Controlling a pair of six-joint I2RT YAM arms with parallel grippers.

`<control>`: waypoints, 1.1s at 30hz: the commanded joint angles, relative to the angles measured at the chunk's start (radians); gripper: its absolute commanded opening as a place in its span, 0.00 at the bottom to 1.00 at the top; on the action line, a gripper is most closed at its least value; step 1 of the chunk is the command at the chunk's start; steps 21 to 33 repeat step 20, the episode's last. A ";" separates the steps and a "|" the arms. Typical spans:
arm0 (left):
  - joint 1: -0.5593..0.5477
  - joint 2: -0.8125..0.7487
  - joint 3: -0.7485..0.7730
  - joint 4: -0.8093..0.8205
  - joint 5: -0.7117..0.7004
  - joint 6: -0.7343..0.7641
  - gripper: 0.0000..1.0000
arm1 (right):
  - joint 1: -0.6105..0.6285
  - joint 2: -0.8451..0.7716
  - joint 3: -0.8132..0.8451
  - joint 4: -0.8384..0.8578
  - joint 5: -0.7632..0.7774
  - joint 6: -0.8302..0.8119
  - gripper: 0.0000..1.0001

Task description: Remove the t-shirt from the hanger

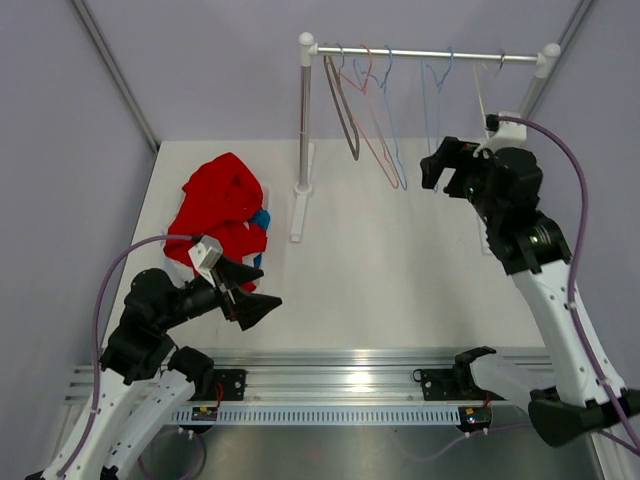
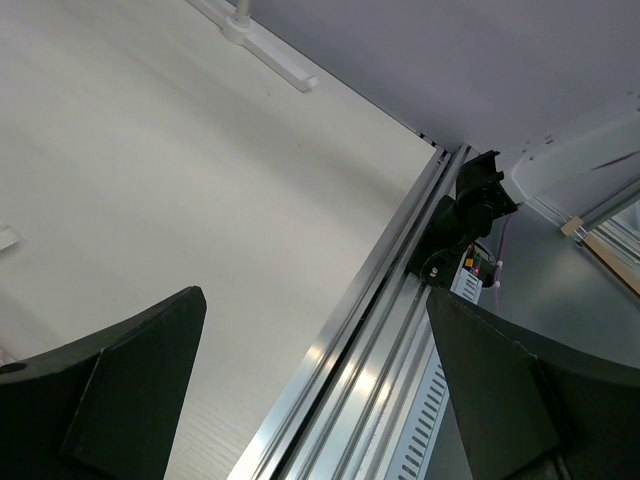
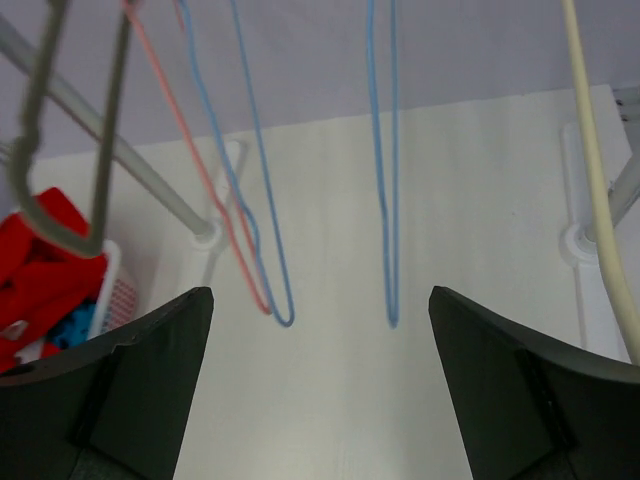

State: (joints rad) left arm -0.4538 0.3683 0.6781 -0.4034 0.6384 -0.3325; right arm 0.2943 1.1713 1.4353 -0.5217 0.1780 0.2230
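Removal judged complete: crumpled red cotton t-shirt (image 1: 222,200) lies heaped in white mesh basket (image 3: 112,288) at left of table (image 1: 400,270), coloured hangers (image 3: 108,130) hang bare on white rail (image 1: 430,54), left gripper (image 1: 264,287) and right gripper (image 1: 447,180) jaws released, empty, so next move probably only calls for arm retreat.

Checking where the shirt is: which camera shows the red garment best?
Top external: the whole red garment lies heaped at left on the table. Right wrist catches only its edge; left wrist shows none of it.

No legible text or labels anywhere.
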 commanded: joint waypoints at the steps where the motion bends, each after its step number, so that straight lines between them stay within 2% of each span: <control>1: -0.008 0.023 0.032 0.000 -0.057 -0.011 0.99 | -0.001 -0.186 -0.112 0.052 -0.172 0.074 1.00; 2: -0.006 0.026 0.041 -0.005 -0.066 -0.013 0.99 | -0.001 -0.229 -0.148 0.061 -0.242 0.084 1.00; 5: -0.008 0.032 0.081 -0.027 -0.094 -0.005 0.99 | -0.001 -0.460 -0.300 0.081 -0.296 0.125 0.99; 10: -0.006 0.023 0.212 -0.199 -0.288 0.092 0.99 | -0.001 -0.773 -0.548 0.075 -0.348 0.203 0.99; 13: -0.006 -0.018 0.207 -0.221 -0.354 0.098 0.99 | -0.001 -0.886 -0.642 0.042 -0.370 0.214 1.00; 16: -0.006 -0.090 0.134 -0.221 -0.335 0.090 0.99 | -0.001 -1.004 -0.693 -0.006 -0.365 0.219 0.99; 17: -0.008 -0.104 0.120 -0.219 -0.371 0.063 0.99 | -0.001 -1.047 -0.700 -0.011 -0.367 0.237 0.99; 19: -0.006 -0.127 0.098 -0.209 -0.353 0.023 0.99 | -0.001 -1.076 -0.716 0.000 -0.379 0.263 1.00; 33: -0.006 -0.127 0.098 -0.209 -0.338 0.021 0.99 | -0.001 -1.087 -0.720 0.011 -0.390 0.280 1.00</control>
